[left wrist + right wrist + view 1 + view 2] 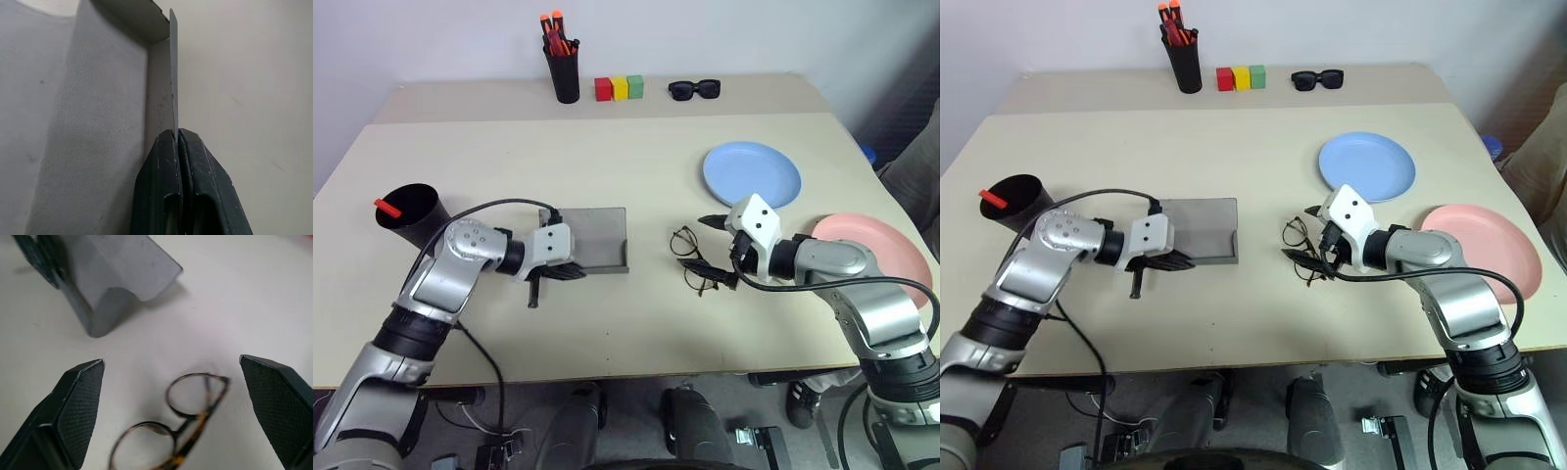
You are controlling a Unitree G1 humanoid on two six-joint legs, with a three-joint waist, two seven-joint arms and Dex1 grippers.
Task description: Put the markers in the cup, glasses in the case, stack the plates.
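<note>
The left claw (570,271) was clamped on the thin front edge of the grey case (592,237), which lay open. Some bare table (636,323) showed between the two arms. The right claw (172,406) stood wide apart just over the glasses (181,426), with nothing in it. The glasses (thin brown-speckled rims, round clear lenses) lay flat beside the case. A blue plate (751,174) and a pink plate (873,245) sat apart.

No readable text, labels, brand marks or nos. anywhere. The case (592,238), plates (751,174), cup (409,217), pen holder (566,73) and coloured blocks (620,88) are all plain, w/ no print or signs legible.
</note>
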